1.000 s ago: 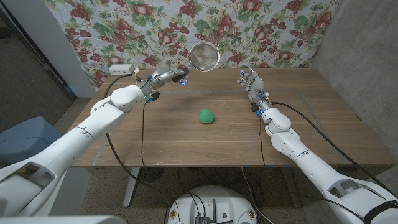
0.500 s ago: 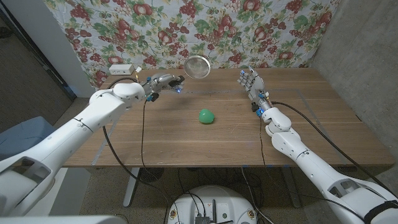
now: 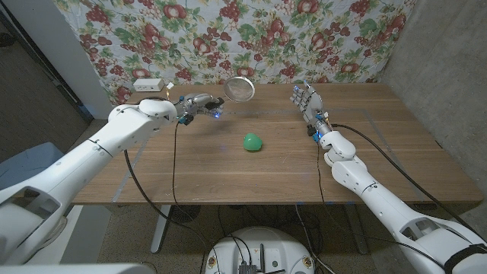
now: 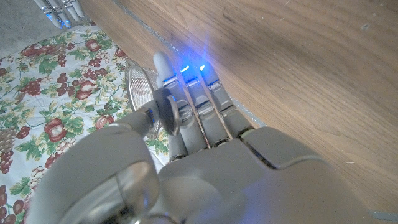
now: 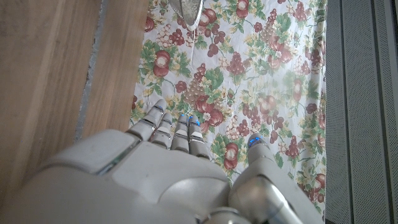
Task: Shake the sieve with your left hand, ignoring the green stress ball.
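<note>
The left hand (image 3: 199,104) grips the sieve (image 3: 240,89) (raised above the desk (image 3: 228,171)). The right hand (image 3: 307,102) stands spread, holding nothing.

Wooden table (image 3: 396,144) mid-frame; floral fruit-print cloth (image 3: 335,38) across top; grey wall (image 3: 449,68) right; carpet floor (image 3: 190,243) bottom.

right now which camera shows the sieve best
The head view: the whole sieve shows there, held above the table's far edge by the left robot hand. The left wrist view gives part of its mesh bowl behind the fingers. The right wrist view catches a cropped sliver at the picture's edge.
</note>
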Controlling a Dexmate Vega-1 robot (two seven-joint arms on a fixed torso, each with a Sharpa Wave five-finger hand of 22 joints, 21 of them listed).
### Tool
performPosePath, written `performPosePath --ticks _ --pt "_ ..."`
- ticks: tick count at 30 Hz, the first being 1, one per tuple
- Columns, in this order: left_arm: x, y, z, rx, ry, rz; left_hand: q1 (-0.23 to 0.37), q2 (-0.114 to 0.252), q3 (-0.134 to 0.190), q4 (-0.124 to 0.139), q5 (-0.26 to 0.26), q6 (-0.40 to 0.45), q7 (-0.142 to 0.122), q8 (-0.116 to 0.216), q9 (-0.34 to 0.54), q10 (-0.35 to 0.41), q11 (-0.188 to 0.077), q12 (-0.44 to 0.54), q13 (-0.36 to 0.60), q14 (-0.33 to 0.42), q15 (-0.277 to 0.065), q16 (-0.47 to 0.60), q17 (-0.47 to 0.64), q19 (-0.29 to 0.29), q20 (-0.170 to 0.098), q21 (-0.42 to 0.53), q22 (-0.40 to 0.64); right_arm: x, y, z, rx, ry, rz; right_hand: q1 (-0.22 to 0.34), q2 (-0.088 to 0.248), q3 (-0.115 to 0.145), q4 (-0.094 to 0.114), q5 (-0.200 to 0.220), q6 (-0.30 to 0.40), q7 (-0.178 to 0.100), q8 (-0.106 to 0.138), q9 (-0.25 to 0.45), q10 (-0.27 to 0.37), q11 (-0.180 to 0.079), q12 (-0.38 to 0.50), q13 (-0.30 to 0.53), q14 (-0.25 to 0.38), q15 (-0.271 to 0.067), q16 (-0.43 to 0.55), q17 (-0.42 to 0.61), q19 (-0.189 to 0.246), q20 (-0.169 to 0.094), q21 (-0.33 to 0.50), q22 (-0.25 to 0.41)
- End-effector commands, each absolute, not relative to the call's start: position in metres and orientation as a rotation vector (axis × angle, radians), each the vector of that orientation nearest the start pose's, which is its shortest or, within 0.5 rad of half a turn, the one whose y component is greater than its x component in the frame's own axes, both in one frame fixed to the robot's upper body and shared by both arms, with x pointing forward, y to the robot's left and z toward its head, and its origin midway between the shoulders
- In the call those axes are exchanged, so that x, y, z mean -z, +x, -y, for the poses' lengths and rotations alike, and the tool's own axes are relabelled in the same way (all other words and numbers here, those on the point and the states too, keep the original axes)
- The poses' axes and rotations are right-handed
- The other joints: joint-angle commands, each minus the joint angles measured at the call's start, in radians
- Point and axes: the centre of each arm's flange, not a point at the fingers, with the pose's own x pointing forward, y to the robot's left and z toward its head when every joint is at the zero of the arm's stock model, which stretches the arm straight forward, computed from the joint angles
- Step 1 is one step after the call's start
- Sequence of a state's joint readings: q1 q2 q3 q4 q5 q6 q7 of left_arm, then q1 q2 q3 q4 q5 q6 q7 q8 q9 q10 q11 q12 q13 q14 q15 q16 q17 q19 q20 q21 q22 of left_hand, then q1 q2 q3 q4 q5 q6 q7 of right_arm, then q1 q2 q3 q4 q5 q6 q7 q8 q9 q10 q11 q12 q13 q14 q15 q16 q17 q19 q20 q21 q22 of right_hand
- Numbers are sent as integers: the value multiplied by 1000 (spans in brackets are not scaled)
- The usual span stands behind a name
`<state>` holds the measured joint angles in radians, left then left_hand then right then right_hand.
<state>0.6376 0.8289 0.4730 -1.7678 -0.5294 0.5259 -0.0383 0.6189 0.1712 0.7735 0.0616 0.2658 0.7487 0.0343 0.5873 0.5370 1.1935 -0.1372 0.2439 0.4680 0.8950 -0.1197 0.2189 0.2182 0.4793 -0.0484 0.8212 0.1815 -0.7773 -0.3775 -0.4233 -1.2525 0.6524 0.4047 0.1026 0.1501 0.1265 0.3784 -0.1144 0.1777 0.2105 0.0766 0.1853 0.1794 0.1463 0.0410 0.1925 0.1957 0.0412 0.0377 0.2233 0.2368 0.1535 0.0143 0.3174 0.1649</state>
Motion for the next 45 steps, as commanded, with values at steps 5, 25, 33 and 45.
performPosePath --ticks 5,25,33,45 --pt "-74 616 -277 243 509 234 17 23 12 6 -3 5 6 3 2 41 -35 0 -1 11 -108 6 4 11 -33 6 3 1 653 212 -351 121 715 -1 14 9 1 -1 8 -4 5 1 8 4 6 2 0 1 4 3 9 -3 -3 6" --pt "-66 615 -282 220 468 200 22 28 18 1 -7 13 16 3 -3 51 -33 4 -5 20 -110 10 6 16 -30 12 3 -3 655 207 -364 107 710 -1 14 10 1 -1 7 -3 5 1 8 3 6 2 0 1 4 2 12 -4 -9 6" --pt "-58 613 -283 241 432 180 28 31 25 -5 -11 16 25 0 -9 61 -31 9 -4 27 -110 14 8 17 -27 15 3 -3 655 207 -368 107 707 -2 14 10 1 -1 7 -3 4 1 8 4 7 2 0 1 5 1 13 -3 -12 6" --pt "-45 612 -284 292 375 166 33 31 29 -8 -17 18 31 -3 -16 65 -28 10 -6 31 -109 16 11 18 -27 19 4 1 654 206 -374 109 698 -2 14 10 1 -1 7 -2 4 1 8 3 6 2 -1 1 5 1 13 -3 -15 6"
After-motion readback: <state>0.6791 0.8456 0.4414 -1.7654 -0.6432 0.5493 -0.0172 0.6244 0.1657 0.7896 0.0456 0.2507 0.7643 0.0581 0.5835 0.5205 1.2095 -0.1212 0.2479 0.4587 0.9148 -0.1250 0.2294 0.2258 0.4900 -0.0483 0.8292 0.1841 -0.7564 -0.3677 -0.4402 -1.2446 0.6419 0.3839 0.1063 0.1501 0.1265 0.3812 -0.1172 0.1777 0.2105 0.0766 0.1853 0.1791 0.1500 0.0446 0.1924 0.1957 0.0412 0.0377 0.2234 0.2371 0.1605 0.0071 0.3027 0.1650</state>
